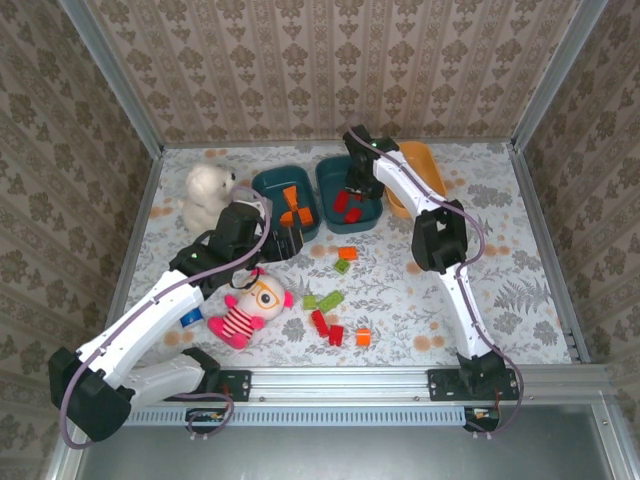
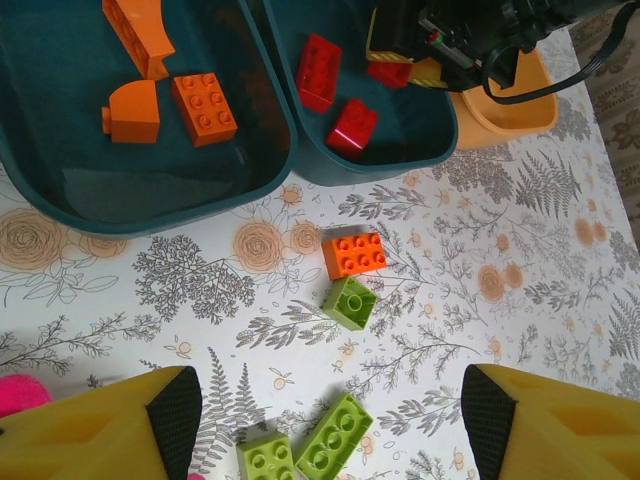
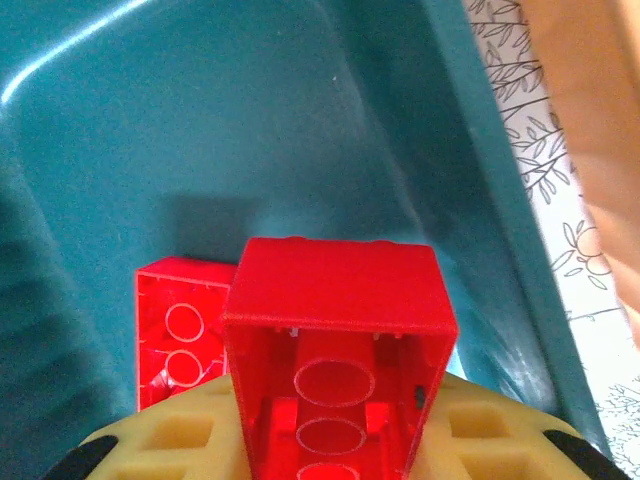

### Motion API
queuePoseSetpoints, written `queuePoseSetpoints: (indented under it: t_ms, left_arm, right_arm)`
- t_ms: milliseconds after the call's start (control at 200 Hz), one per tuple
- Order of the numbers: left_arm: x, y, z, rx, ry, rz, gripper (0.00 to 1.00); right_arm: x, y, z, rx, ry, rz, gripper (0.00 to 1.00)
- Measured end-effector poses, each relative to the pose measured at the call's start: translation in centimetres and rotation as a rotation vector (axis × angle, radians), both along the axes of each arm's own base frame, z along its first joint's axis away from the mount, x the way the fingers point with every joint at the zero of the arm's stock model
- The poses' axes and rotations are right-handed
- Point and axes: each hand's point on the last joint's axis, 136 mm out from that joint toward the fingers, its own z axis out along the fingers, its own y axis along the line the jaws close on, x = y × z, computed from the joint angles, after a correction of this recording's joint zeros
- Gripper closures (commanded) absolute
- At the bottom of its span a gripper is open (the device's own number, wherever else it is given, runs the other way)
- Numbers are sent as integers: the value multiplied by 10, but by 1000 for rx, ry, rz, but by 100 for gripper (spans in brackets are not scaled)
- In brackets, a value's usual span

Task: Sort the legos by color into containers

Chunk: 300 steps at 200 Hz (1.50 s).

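My right gripper [image 1: 352, 192] hangs over the right teal container [image 1: 372, 205], shut on a red lego [image 3: 340, 330] held between its yellow fingers [image 3: 150, 440]. Another red lego [image 3: 175, 340] lies in that container [image 3: 250, 120] beneath it. The left teal container [image 1: 268, 185] holds orange legos [image 2: 205, 108]. The orange container [image 1: 428, 165] stands to the right. My left gripper [image 2: 330, 430] is open above two lime green legos [image 2: 335, 435], with a green lego [image 2: 350, 302] and an orange lego [image 2: 356, 254] farther ahead. Red legos [image 1: 327, 328] and an orange lego [image 1: 363, 337] lie loose near the front.
A pink striped plush doll [image 1: 245, 310] lies beside my left arm, and a white plush dog [image 1: 208, 192] sits at the back left next to the left teal container. Patterned walls close in the table on three sides.
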Motion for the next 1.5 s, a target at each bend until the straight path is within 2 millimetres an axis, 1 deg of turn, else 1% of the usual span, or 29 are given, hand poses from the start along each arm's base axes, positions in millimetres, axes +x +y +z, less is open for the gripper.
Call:
queuePoseSetpoints:
  t_ms: [150, 280, 345, 400, 525, 660, 720, 785, 835, 890, 970, 1010, 1020, 1035, 1110, 1175, 1220, 1260, 1315, 1370, 1405, 1420, 1460, 1500]
  left_arm:
    - [-1, 1, 0, 3, 3, 1, 27]
    - [-3, 2, 0, 4, 4, 1, 27]
    - [-5, 3, 0, 6, 8, 0, 27]
    - [-6, 4, 0, 8, 9, -1, 27]
    - [-9, 4, 1, 8, 10, -7, 27]
    - [-16, 5, -2, 18, 21, -18, 28]
    - [-19, 6, -5, 28, 30, -25, 28]
    - [-24, 5, -9, 46, 38, -44, 28]
    - [-28, 3, -12, 61, 43, -69, 28]
    - [-33, 0, -17, 86, 51, -105, 28]
    - [-43, -8, -29, 137, 71, -173, 28]
    - [-49, -13, -37, 166, 86, -212, 28]
    - [-50, -13, -39, 171, 89, -217, 28]
    - [-51, -15, -41, 180, 93, -228, 28]
    - [-57, -22, -55, 224, 121, -273, 26]
    - [-57, -26, -64, 251, 143, -290, 26]
    - [-55, -30, -68, 267, 156, -293, 25]
    - [-52, -35, -70, 276, 162, -295, 24]
    - [-47, -42, -74, 294, 168, -297, 22]
    - [-42, -50, -78, 310, 173, -298, 18]
    - [-38, -58, -81, 317, 175, -297, 10]
    - [-37, -61, -83, 322, 176, -299, 9]
    - [-33, -69, -87, 334, 187, -289, 8]
    - [-29, -78, -91, 344, 197, -282, 8]
  right_arm:
    - [-5, -4, -2, -28, 18, 0, 67]
    - [-3, -5, -8, -41, 24, -4, 63]
    - [-2, -5, -13, -44, 29, -5, 58]
    - [0, -4, -17, -42, 31, -9, 52]
    - [0, -4, -20, -46, 37, -3, 41]
    - [-2, 1, -16, -49, 35, 14, 38]
    - [-3, 3, -10, -45, 24, 22, 38]
    - [-3, 9, 4, -37, -1, 38, 38]
    - [-5, 14, 21, -27, -30, 56, 38]
    - [-8, 22, 47, -10, -79, 77, 38]
    - [-24, 30, 91, 22, -155, 109, 39]
    - [-36, 31, 114, 45, -198, 120, 39]
    - [-39, 32, 116, 51, -202, 124, 39]
    - [-47, 31, 126, 58, -218, 128, 39]
    - [-78, 28, 153, 104, -273, 149, 38]
    - [-104, 19, 165, 138, -308, 152, 35]
    - [-120, 12, 164, 156, -322, 152, 32]
    - [-135, 6, 158, 170, -319, 155, 30]
    - [-160, -5, 141, 182, -292, 149, 27]
    - [-183, -13, 121, 190, -252, 151, 25]
    - [-197, -18, 110, 197, -228, 152, 24]
    - [-202, -20, 105, 197, -217, 149, 23]
    - [-218, -25, 95, 204, -192, 150, 21]
    - [-231, -29, 89, 212, -179, 154, 18]
